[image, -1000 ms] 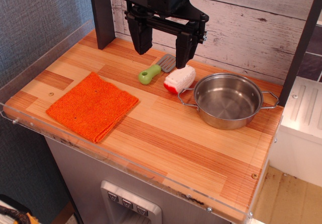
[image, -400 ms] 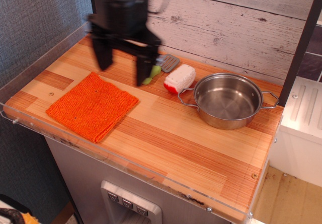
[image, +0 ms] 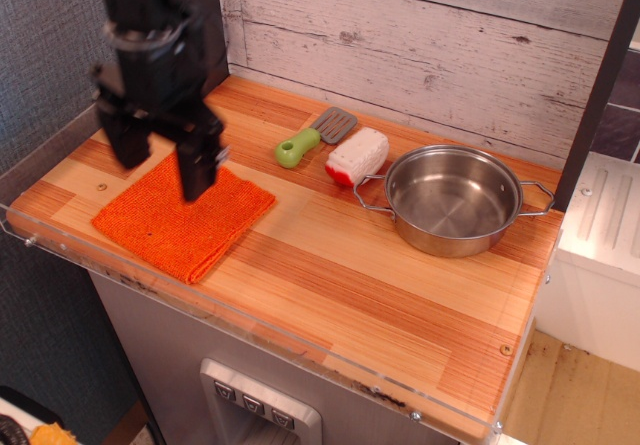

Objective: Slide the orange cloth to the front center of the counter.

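The orange cloth lies flat at the front left of the wooden counter, one corner pointing right. My gripper hangs over the cloth's back part, its two dark fingers spread apart and empty. The fingertips sit just above or at the cloth; I cannot tell whether they touch it. The gripper hides the cloth's far corner.
A steel pot stands at the back right. A white and red object and a green-handled spatula lie at the back centre. A clear acrylic rim edges the counter's front and left.
My gripper has swung from the back centre, over the spatula, leftward and down to above the orange cloth. The cloth and other objects have not moved.
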You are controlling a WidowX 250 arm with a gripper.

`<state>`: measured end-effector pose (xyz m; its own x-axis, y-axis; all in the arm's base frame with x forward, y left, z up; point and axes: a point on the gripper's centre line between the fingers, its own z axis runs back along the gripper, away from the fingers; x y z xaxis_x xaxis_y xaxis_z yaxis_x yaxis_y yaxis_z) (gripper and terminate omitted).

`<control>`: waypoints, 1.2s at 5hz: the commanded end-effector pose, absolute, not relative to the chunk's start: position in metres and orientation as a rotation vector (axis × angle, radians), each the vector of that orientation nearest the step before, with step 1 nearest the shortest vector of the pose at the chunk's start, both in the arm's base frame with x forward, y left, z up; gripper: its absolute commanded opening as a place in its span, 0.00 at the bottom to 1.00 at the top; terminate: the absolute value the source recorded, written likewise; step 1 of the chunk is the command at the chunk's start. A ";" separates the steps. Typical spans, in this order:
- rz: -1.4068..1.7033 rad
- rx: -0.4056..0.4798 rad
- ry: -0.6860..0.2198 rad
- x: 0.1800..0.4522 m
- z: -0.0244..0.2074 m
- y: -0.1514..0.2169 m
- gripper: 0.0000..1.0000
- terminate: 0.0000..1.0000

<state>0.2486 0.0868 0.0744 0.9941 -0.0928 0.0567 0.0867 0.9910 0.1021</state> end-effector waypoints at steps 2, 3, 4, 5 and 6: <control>-0.262 0.055 -0.101 0.267 0.026 0.113 1.00 0.00; -0.264 0.050 -0.120 0.270 0.016 0.113 1.00 0.00; -0.296 0.061 -0.087 0.263 0.005 0.101 1.00 0.00; -0.290 0.055 -0.062 0.252 0.008 0.085 1.00 0.00; -0.301 0.060 -0.072 0.242 0.021 0.060 1.00 0.00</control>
<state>0.2357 0.0560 0.0121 0.9562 -0.2911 0.0303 0.2897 0.9561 0.0437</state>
